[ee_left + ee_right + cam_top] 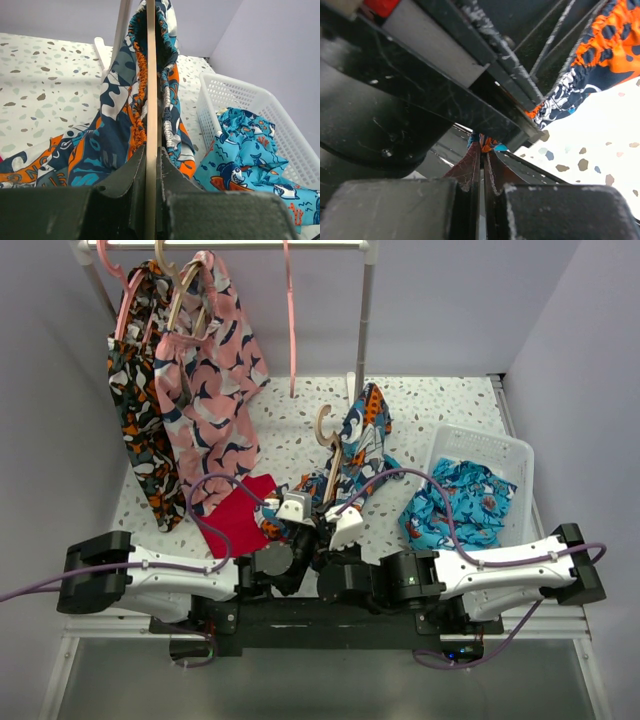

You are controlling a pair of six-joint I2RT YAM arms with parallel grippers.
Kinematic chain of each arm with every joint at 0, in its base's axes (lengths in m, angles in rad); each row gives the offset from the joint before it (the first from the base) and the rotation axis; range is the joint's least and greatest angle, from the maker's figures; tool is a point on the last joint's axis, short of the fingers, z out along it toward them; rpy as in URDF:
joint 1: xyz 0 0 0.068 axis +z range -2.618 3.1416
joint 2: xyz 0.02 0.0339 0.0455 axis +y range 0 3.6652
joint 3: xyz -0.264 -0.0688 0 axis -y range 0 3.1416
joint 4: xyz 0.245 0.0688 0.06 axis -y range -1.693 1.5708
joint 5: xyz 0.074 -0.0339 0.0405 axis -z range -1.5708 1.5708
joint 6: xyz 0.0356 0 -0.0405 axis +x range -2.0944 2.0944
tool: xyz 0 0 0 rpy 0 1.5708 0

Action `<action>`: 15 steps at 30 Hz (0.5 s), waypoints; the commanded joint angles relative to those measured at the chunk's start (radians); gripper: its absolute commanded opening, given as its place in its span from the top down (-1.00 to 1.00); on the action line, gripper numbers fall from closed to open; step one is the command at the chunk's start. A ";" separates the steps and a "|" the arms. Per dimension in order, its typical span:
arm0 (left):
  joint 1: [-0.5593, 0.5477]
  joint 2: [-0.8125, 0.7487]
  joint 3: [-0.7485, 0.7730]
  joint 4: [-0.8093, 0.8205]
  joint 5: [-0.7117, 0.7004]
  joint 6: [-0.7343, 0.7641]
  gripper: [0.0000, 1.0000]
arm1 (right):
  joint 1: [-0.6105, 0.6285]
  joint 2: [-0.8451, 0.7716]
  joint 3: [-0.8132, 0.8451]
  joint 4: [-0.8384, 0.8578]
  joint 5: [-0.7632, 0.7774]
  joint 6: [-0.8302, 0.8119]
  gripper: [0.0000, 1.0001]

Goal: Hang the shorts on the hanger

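The shorts (365, 435), printed in teal, orange, navy and white, hang draped over the tan hanger (328, 432), which stands tilted above the table's middle. My left gripper (310, 508) is shut on the hanger's thin bar (150, 100); the bar runs up between the jaws (151, 156). The elastic waistband of the shorts (142, 75) wraps the bar on both sides. Right beside it, my right gripper (338, 518) is shut on a fold of the shorts (489, 143) at its fingertips (483, 146). More of the shorts (600, 55) shows at upper right.
A white basket (510, 455) on the right holds turquoise shorts (455, 505). The rack (365, 330) at the back carries pink shorts (215, 370) on a tan hanger and dark printed shorts (135, 410) on a pink hanger. A red cloth (240, 515) lies by the left arm.
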 commanded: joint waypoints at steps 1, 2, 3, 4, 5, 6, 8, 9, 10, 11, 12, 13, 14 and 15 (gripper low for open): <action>-0.002 -0.011 0.029 0.049 -0.016 -0.067 1.00 | 0.008 -0.069 0.012 0.008 0.050 0.008 1.00; -0.002 -0.017 0.014 0.021 0.005 -0.085 1.00 | 0.001 -0.098 -0.002 0.002 0.068 0.016 1.00; -0.003 -0.022 0.003 0.009 0.019 -0.124 1.00 | -0.005 -0.113 -0.031 -0.001 0.068 0.024 1.00; -0.002 -0.036 -0.020 -0.005 0.030 -0.148 1.00 | -0.013 -0.127 -0.046 -0.003 0.065 0.030 1.00; -0.002 -0.040 -0.034 -0.023 0.069 -0.170 1.00 | -0.019 -0.138 -0.063 -0.004 0.062 0.037 1.00; -0.003 -0.045 -0.047 -0.022 0.092 -0.193 1.00 | -0.019 -0.161 -0.098 0.000 0.062 0.044 1.00; -0.002 -0.043 -0.087 -0.016 0.138 -0.205 1.00 | -0.022 -0.181 -0.135 0.020 0.048 0.056 1.00; -0.002 -0.042 -0.098 -0.016 0.149 -0.226 1.00 | -0.022 -0.193 -0.169 0.028 0.044 0.062 1.00; -0.002 -0.034 -0.119 -0.016 0.154 -0.239 1.00 | -0.022 -0.198 -0.184 0.037 0.039 0.080 1.00; -0.002 -0.031 -0.130 -0.022 0.166 -0.251 1.00 | -0.022 -0.200 -0.213 0.040 0.025 0.090 1.00; -0.003 -0.030 -0.139 -0.021 0.171 -0.277 1.00 | -0.022 -0.200 -0.226 0.045 0.019 0.097 1.00; -0.002 -0.024 -0.156 -0.019 0.175 -0.285 0.99 | -0.022 -0.193 -0.240 0.053 0.012 0.115 1.00; -0.003 -0.020 -0.164 -0.018 0.185 -0.296 0.87 | -0.022 -0.190 -0.252 0.062 -0.004 0.123 1.00; -0.002 -0.017 -0.170 -0.016 0.188 -0.312 0.83 | -0.022 -0.186 -0.276 0.071 -0.014 0.129 1.00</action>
